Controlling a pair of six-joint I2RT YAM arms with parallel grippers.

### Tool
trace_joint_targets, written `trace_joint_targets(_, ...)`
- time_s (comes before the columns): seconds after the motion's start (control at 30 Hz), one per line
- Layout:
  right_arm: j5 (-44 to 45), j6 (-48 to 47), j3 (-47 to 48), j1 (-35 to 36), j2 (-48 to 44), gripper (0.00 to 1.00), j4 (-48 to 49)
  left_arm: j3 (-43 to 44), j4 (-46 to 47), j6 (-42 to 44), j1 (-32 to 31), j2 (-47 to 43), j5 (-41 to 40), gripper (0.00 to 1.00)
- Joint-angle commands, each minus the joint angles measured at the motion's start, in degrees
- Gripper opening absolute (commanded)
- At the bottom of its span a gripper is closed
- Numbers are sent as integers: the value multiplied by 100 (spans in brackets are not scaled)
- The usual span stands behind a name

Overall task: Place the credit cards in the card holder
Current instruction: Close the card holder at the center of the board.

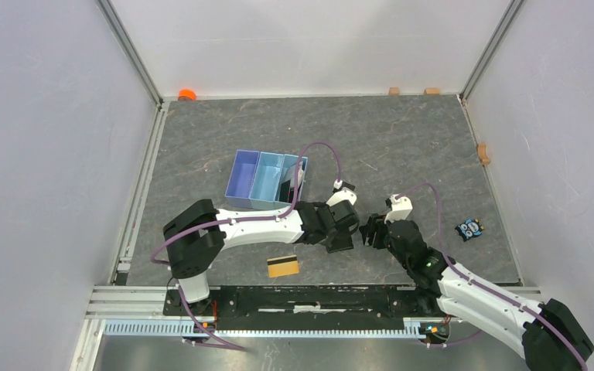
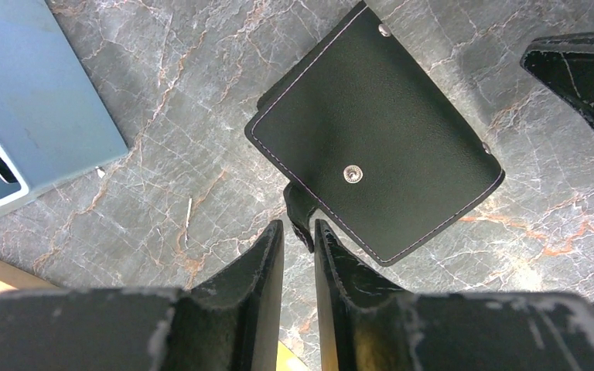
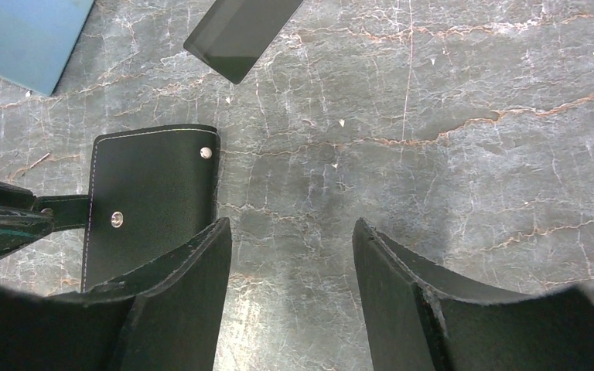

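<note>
Left wrist view: card holder (image 2: 375,147) lies folded on the tabletop (image 2: 162,193) between our tools, left tool (image 2: 298,232) slightly open at its snap tab (image 2: 300,215), right tool (image 3: 291,226) wide and empty. We'd flag the tab slipping out, or the whole holder dragging, since nothing pins it.

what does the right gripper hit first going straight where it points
Probably bare table, in the gap of the open right gripper; the card holder sits just beside it, off the line. Depth unclear.
</note>
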Motion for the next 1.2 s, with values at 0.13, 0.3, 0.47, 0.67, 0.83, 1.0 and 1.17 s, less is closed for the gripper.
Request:
trace_joint_targets(0.13, 85, 47, 1, 12, 28, 64, 94, 216, -42, 138, -59, -185, -216, 25)
trace_joint_targets(0.3, 96, 57, -5, 14, 32, 64, 90, 216, -93, 120, -62, -176, -216, 19)
trace_joint_targets(0.47, 93, 56, -4, 12, 6, 64, 72, 190, -94, 66, -59, -239, -153, 17)
trace_joint_targets(0.67, 99, 61, 0, 12, 24, 64, 64, 172, -86, 0, -61, -296, -49, 13)
trace_joint_targets(0.83, 92, 58, 2, 15, 4, 64, 39, 150, -78, -92, -64, -339, 57, 5)
trace_joint_targets(1.0, 23, 36, -7, 12, 53, 64, 91, -30, 239, -241, -33, -426, 342, 2)
trace_joint_targets(1.17, -340, 34, -9, 17, 301, 63, 202, -514, 1070, -588, 245, -578, 1051, 2)
